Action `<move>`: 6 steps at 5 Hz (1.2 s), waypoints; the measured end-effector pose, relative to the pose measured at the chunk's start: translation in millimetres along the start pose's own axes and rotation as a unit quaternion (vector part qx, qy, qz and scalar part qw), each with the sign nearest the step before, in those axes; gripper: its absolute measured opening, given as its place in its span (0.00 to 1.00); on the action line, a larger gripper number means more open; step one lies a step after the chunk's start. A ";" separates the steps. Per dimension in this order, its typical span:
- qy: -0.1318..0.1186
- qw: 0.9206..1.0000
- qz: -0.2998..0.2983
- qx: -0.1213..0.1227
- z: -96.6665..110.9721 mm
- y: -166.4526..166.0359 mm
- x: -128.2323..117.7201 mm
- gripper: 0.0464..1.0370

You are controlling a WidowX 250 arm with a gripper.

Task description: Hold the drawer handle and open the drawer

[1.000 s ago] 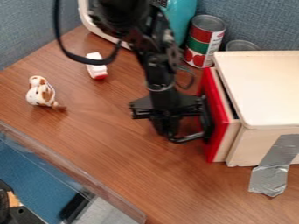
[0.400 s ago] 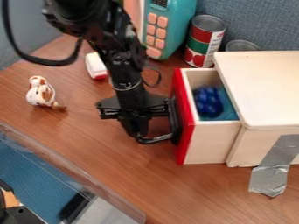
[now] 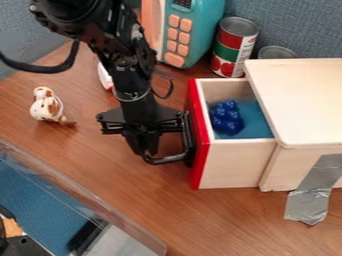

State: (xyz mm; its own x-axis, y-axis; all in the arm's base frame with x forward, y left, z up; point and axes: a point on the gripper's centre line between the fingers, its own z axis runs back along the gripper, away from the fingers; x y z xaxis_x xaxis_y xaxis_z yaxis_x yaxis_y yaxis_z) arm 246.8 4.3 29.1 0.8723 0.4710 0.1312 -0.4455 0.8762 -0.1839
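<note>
Drawer (image 3: 230,167) stands open, drawn out from the side of the box (image 3: 307,100), its red front toward the left of the view. Its walls are pale wood and its floor is blue; a lumpy, dark blue toy (image 3: 227,119) lies inside, nearer the red front than the box. On the outer face of that front is the black handle (image 3: 167,160), curving out low over the table (image 3: 133,205). The gripper (image 3: 148,149) hangs down at the handle, black against black; it is narrow, and grips the handle. Above it, the arm (image 3: 127,62) comes in from the upper left, with a cable (image 3: 50,68) looping off it.

The box has a pale, flat top, and silver tape (image 3: 310,187) runs down its near side onto the table. Just behind the box stand a red and green can (image 3: 234,47), upright, and a second can (image 3: 276,52), partly hidden by the box. Left of them is a teal toy (image 3: 205,25) with peach buttons. A white thing (image 3: 104,76) is partly behind the arm. Well apart, on the left, sits a white and brown figurine (image 3: 47,106).
</note>
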 end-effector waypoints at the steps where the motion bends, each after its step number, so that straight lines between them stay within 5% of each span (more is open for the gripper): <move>1: -0.001 1.000 -0.003 0.008 1.1 5.4 -2.0 0.13; 3: 0.005 0.999 -0.016 0.034 3.4 21.4 -4.9 0.18; 5: 0.009 0.997 -0.045 0.062 7.6 22.4 -11.1 0.78; 6: 0.000 0.995 -0.079 0.067 19.3 17.8 -11.3 0.97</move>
State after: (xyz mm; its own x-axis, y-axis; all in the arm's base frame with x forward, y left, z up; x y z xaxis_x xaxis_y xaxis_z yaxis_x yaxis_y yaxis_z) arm 225.0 16.6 43.1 0.9333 0.3268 0.1488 -0.3261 0.9449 -0.0297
